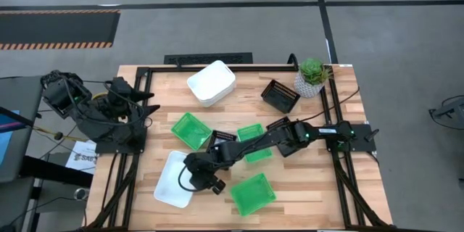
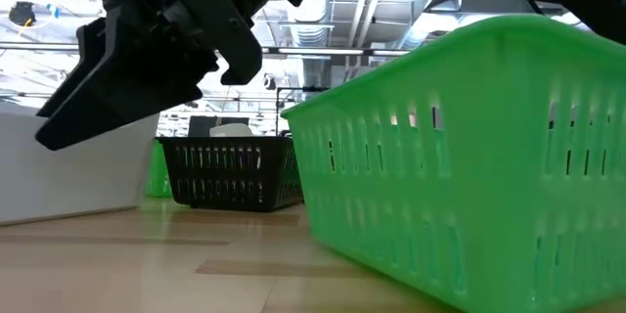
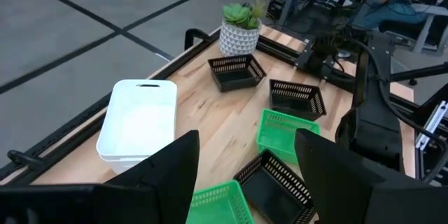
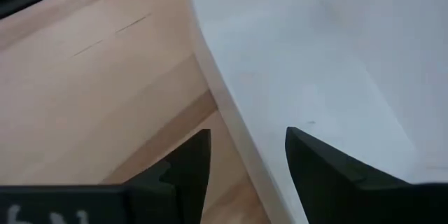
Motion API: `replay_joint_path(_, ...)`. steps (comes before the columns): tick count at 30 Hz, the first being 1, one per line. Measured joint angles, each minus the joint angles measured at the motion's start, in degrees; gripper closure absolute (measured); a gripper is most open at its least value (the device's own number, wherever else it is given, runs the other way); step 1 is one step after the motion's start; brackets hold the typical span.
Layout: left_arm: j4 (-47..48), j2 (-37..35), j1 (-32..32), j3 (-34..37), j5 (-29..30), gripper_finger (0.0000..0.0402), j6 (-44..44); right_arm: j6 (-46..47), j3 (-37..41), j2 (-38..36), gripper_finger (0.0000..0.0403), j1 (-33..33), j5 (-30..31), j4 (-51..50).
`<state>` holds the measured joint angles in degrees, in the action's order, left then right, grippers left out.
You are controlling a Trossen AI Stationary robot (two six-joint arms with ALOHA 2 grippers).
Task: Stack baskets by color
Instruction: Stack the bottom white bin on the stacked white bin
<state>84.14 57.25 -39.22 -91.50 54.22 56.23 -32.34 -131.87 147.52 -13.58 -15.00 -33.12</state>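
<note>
A single white basket [image 1: 172,180] lies near the table's front left. My right gripper [image 4: 245,161] is open at its right wall, one finger over the inside, one outside. A white stack [image 1: 212,82] sits at the far middle. Green baskets [image 1: 191,130] [image 1: 254,143] [image 1: 252,193] lie around my right arm. Black baskets [image 1: 280,96] [image 1: 221,142] stand farther back, the second partly under that arm. My left gripper [image 3: 245,175] is open and held high over the table's left edge. My right gripper comes slanting down from the table's right, and its fingers [image 4: 189,161] stand on either side of the white basket's right rim [image 4: 241,122]. Whether a finger touches the rim, I cannot tell.
A potted plant [image 1: 312,77] stands at the far right corner. A black frame rail [image 1: 335,116] runs along the table's right side. The near green basket [image 2: 469,156] fills the right of the low view, close to my right arm.
</note>
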Motion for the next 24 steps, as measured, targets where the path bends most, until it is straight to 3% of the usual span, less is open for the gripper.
replay_joint_path(12, 0.0, 0.0, 0.0, 0.0, -0.8, 0.0178, 0.5, 1.2, 2.1, 0.0, 0.0258, 0.2, 2.0, 1.0)
replay_joint_path(16, 0.0, 0.0, 0.0, 0.0, -2.0, 0.0178, 0.5, 0.8, 2.8, -0.1, 0.0302, 0.0, 6.5, 0.5)
replay_joint_path(21, 0.0, 0.0, 0.0, 0.0, -2.0, 0.0178, 0.8, -1.5, 2.2, 0.0, 0.0386, -0.6, 8.9, -0.1)
replay_joint_path(24, 0.0, 0.0, 0.0, 0.0, -2.0, 0.0178, 0.8, -0.6, 0.9, -0.1, 0.0390, -1.0, 9.0, 0.1)
